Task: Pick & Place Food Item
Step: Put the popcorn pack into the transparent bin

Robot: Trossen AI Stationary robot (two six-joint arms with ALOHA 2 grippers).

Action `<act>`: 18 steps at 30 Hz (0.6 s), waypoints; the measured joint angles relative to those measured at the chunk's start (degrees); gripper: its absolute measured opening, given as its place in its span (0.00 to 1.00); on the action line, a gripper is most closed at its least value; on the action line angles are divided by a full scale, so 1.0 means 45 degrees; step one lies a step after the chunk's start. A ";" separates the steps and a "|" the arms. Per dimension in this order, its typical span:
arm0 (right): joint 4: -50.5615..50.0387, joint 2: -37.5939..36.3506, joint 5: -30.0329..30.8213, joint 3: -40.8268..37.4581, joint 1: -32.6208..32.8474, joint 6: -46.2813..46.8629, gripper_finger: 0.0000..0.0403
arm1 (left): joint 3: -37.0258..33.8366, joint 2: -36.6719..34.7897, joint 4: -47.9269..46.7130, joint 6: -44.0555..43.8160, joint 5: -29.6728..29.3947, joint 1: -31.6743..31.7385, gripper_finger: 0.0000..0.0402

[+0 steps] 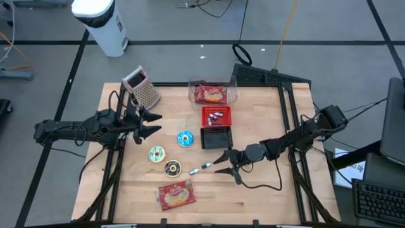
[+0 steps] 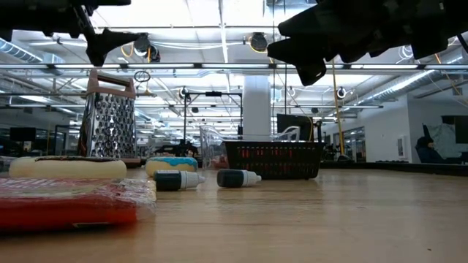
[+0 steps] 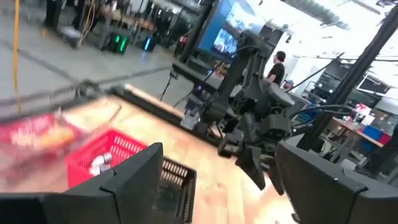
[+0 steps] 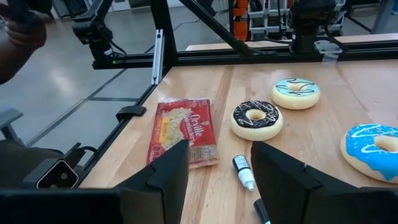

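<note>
Fingers of the right gripper [image 1: 221, 161] parted and grasping nothing, hanging well above the bench [image 1: 272, 196] with the tips aimed at two small dropper bottles [image 1: 206, 167] lying just ahead; in the right wrist view, both dark fingers [image 4: 168, 171] framing one bottle, with the chocolate donut [image 4: 256, 119] just beyond and the popcorn packet [image 4: 181, 130] beside it; fingers of the left gripper [image 1: 152, 124] spread wide and empty, raised off the bench near the metal grater [image 1: 142, 87], pointing toward the middle of the bench; further out, a blue-iced donut [image 1: 184, 138] and a pale-iced donut [image 1: 156, 154] lying between the two grippers, a black basket [image 1: 216, 137] and a red basket [image 1: 216, 116] with small items inside just beyond the right fingertips, and a clear tub [image 1: 212, 92] holding a red food packet at the far edge; judged from this, task barely begun: no food item lifted, all three donuts and the front packet resting on the wood, so pick, carry and placement all left; which item is meant not certain, though the right gripper is nearest the chocolate donut; right arm stretched low and long from the right edge, forearm near level; left arm reaching in from the left edge, held higher, moving.
</note>
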 joint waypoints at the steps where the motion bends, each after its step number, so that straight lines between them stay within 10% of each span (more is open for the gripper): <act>1: 0.0009 0.0000 -0.0005 0.0000 0.0000 0.0002 0.40 | 0.0000 0.0000 -0.0160 -0.0341 0.0005 0.0000 0.77; 10: 0.0010 0.0000 0.0000 0.0000 -0.0005 0.0010 0.40 | 0.0000 0.0794 -0.0801 -0.1728 0.3153 -0.0241 0.77; 18: 0.0014 0.0000 0.0000 0.0000 0.0000 0.0015 0.40 | 0.0003 0.4062 0.2456 -0.2368 0.3605 -0.3614 0.77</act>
